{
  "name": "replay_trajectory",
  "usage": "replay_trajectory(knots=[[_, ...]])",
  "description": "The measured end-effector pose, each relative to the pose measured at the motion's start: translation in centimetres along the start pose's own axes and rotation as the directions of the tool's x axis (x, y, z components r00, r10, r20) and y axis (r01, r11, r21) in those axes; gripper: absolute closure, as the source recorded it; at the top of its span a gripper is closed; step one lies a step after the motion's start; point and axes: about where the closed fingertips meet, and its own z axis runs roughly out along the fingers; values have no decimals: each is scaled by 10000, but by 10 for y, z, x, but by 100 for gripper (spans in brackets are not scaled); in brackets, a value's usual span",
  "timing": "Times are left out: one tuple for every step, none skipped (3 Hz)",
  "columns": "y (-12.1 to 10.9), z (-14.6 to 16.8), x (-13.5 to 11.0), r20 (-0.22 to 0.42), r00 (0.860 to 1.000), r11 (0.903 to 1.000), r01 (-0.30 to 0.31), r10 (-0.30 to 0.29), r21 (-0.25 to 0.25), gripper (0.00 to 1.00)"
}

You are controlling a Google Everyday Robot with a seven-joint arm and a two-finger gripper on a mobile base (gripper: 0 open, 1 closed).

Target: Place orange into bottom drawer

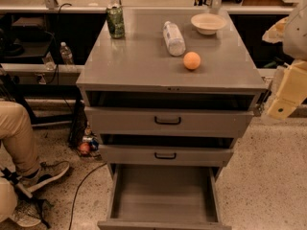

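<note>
The orange [192, 60] sits on the grey cabinet top [139, 61], right of centre, just in front of a lying water bottle [173, 38]. The bottom drawer [163, 198] is pulled out at the foot of the cabinet, and its flat floor is bare. My gripper [283, 104] hangs at the right edge of the view, beside the cabinet's right front corner, well right of the orange. It holds nothing that I can see.
A green can [115, 21] stands at the back left of the top and a cream bowl [207, 23] at the back right. Two drawer fronts [168, 121] with black handles lie above the open drawer. A seated person's leg and shoe [29, 157] are at the left. A cable runs across the floor.
</note>
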Motion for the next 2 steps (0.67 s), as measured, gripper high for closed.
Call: replay_trajectory(knots=[[0,0,0,1,10000,10000,-1,1,0,0],[-21,15,2,720,9940,9960,-846,824,288,0]])
